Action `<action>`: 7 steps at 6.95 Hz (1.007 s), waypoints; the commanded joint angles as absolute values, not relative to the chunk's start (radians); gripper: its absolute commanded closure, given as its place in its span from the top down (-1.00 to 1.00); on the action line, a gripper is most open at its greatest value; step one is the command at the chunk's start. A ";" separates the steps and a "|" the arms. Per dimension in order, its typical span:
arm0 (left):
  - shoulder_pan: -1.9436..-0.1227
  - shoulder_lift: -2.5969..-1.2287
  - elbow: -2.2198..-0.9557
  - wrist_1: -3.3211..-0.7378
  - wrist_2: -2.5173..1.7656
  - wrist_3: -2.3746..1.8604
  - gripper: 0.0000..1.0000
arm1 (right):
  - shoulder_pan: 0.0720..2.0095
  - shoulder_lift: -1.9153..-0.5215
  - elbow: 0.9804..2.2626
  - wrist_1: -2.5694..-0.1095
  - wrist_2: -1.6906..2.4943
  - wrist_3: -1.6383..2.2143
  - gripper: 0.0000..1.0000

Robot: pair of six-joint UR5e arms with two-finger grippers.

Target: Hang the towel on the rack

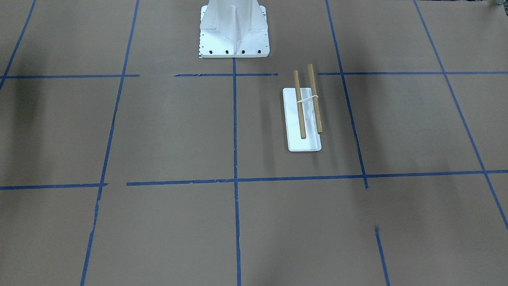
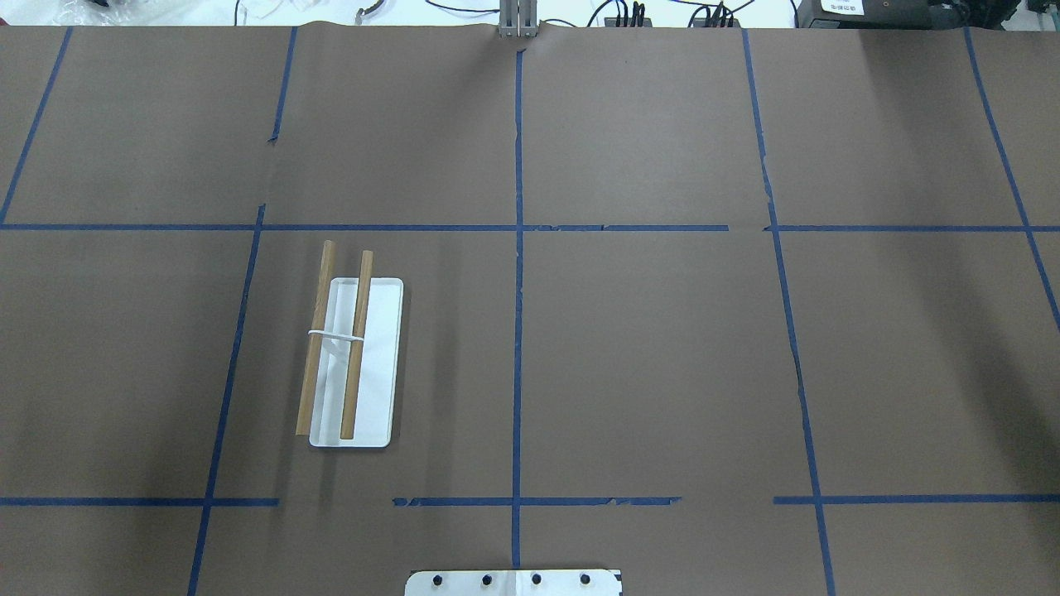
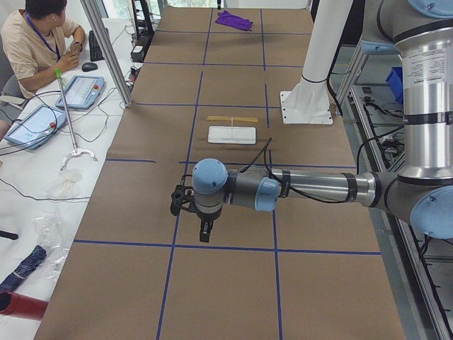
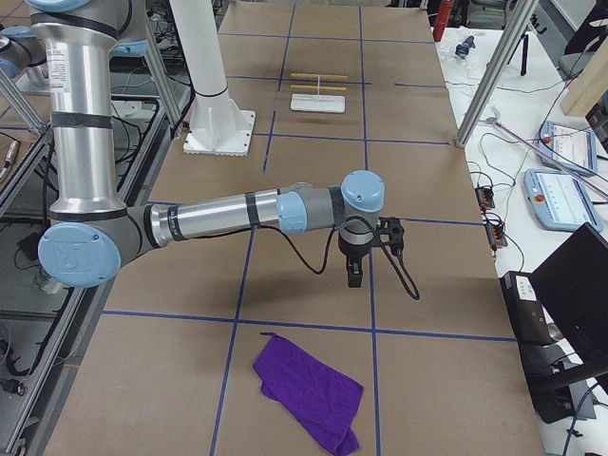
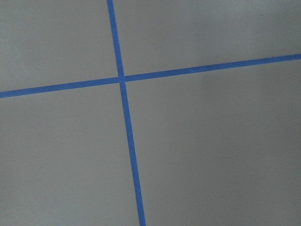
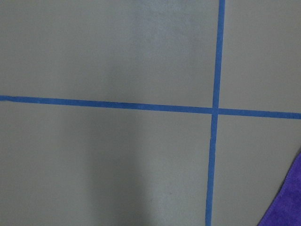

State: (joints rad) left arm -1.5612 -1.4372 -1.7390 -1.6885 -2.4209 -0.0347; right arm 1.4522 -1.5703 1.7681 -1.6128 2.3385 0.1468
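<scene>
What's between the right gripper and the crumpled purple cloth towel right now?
Only bare brown table paper crossed by one blue tape line, seen in the exterior right view between the right gripper and the crumpled purple cloth towel.

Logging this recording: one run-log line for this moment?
towel: on table, ungrasped | rack: bare | left gripper, right gripper: above table, state untellable

Open brown surface (image 2: 662, 356) surrounds the rack (image 2: 374, 364) on every side, leaving its two dowels (image 2: 358, 343) reachable from above and from either flank. The white pedestal (image 1: 233, 31) stands near it on the robot's side, not touching. The purple towel (image 4: 309, 389) lies flat, well apart from both.
</scene>
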 commanded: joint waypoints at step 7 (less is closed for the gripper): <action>-1.516 -1.453 -1.782 -1.709 -2.430 -0.021 1.00 | 1.434 -1.586 1.778 -1.597 2.442 0.149 1.00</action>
